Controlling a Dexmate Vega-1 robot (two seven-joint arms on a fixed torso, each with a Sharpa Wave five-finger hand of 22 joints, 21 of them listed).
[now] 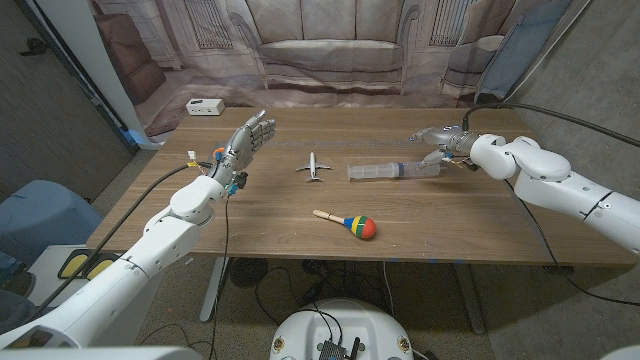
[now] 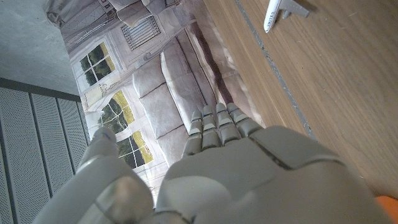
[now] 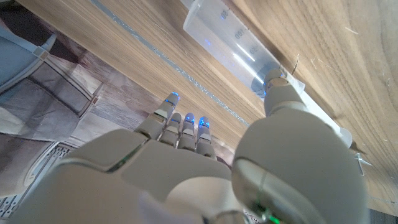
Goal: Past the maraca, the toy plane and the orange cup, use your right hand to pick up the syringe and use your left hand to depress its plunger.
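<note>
Now the right hand [image 1: 437,137] sits at the plunger end of the syringe [image 1: 392,171], which lies flat on the table [image 1: 280,225] at about 2 o'clock from the table's middle, barrel pointing toward 9 o'clock. In the right wrist view its fingers [image 3: 186,127] reach out straight with the thumb [image 3: 281,99] beside the barrel's flange; it holds nothing that I can see, and whether the thumb touches the syringe I cannot tell. The left hand [image 1: 246,140] stands raised and open at 10 o'clock, empty, fingers together.

The step in hand looks like the grasp. To do it well, the right hand should settle over the barrel rather than the plunger rod, fingers on one side and thumb on the other, so the rod stays free for the left hand. A round barrel on smooth wood will likely roll away from a one-sided push, so both sides should close together.

The syringe is clear, glossy plastic, a long cylinder with printed marks. The plane [image 1: 314,167], small, white and hard, rests near the centre. The maraca [image 1: 349,223], at 6 o'clock, has a pale wooden handle and a painted bulb. The cup [image 1: 218,154] is mostly hidden behind the left wrist. The table is matte wood grain.
</note>
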